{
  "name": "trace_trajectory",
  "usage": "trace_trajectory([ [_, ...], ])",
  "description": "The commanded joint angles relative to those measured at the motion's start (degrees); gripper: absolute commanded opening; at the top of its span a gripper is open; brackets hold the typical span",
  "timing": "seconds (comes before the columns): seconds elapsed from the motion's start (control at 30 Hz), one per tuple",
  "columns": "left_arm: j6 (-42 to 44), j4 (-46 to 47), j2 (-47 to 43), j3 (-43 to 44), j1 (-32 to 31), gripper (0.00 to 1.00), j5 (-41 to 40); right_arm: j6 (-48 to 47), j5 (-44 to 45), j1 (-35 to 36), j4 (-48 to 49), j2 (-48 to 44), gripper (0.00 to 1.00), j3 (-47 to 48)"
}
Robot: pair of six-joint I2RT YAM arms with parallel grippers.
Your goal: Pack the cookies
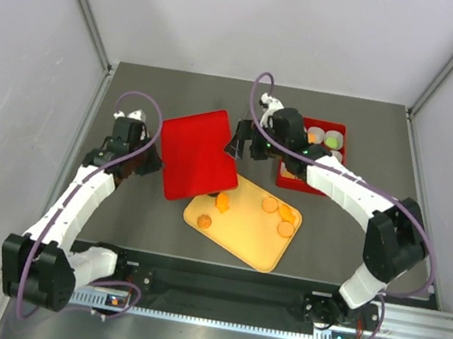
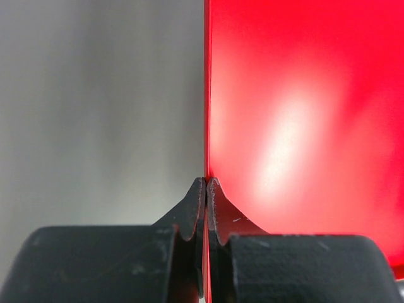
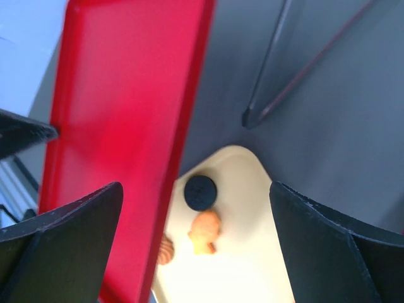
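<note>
From above we see a grey table (image 1: 113,220) with two arms reaching in from its near edge; between them a flat red lid (image 1: 199,152) sits tilted, its near corner overlapping the far-left corner of a cream tray (image 1: 252,248). The left gripper (image 1: 148,162) is at the lid's left edge; its wrist camera shows the two black fingertips pressed together on the thin red rim, so it is pinching the lid. The right gripper (image 1: 237,143) is at the lid's right edge; its fingers (image 3: 69,233) are spread wide and hold nothing; the lid's edge runs into the gap between them, and we cannot tell whether either finger touches it. The cookies (image 1: 284,228) are mostly on the cream tray: five orange ones lie apart from one another – two towards the left side, three clustered towards the right. The right wrist view looks under the lid and shows a black cookie (image 3: 201,191) near the tray's corner, with an orange one just beside it and another partly hidden by the lid's edge. To the right of the lid, behind the right arm, is a red box (image 1: 304,185) – in it are white paper cups (image 1: 333,140) with a green disc and an orange one; the rest is covered by the arm.
</note>
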Motion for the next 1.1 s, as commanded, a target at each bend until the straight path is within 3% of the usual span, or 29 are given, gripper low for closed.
trace_trajectory([
  [0.0,0.06,4.15,-1.85,3.36,-2.87,0.0,3.14,2.16,-3.85,0.58,4.08,2.56,1.0,5.39],
  [0.33,0.06,7.14,-2.38,3.98,-10.08,0.0,0.76,6.73,-10.27,-3.29,4.52,5.65,0.96,7.78],
  [0.43,0.76,9.51,-1.68,3.89,-11.22,0.0,0.15,7.61,-10.54,-3.64,4.61,4.51,0.8,6.64],
  [0.5,1.28,11.27,-1.24,4.07,-12.36,0.0,-0.55,8.66,-10.71,-4.16,4.61,3.55,0.66,5.93],
  [0.53,1.98,11.71,-0.89,4.5,-12.81,0.0,-1.08,8.92,-10.89,-4.6,4.69,3.19,0.55,5.41],
  [0.6,2.87,13.73,-0.71,4.95,-14.21,0.09,-2.31,10.06,-11.5,-5.56,4.52,2.4,0.37,5.05],
  [0.63,3.65,14.43,-0.63,5.12,-14.56,0.13,-2.75,10.76,-11.85,-5.92,4.52,2.14,0.2,4.96],
  [0.73,6.02,15.93,0.78,7.05,-15.18,0.3,-3.89,13.14,-13.61,-6.8,3.56,1.7,0.0,5.57],
  [0.77,6.73,16.1,1.48,7.75,-15.27,0.37,-4.16,13.75,-13.96,-7.06,3.12,1.44,0.0,5.93],
  [0.8,7.52,16.19,1.83,9.24,-15.53,0.52,-4.42,13.93,-13.96,-7.33,2.59,1.17,0.0,6.1],
  [0.9,11.03,17.24,1.22,11.44,-17.19,0.73,-8.45,15.42,-14.58,-10.13,0.65,0.29,0.0,7.42],
  [1.03,16.91,20.57,-1.67,10.58,-23.86,0.79,-12.66,20.16,-17.65,-14.18,-0.93,-0.15,0.0,10.05],
  [1.07,18.24,21.46,-2.55,10.14,-28.58,0.8,-14.77,20.96,-18.09,-15.05,-1.98,-0.15,0.0,10.84],
])
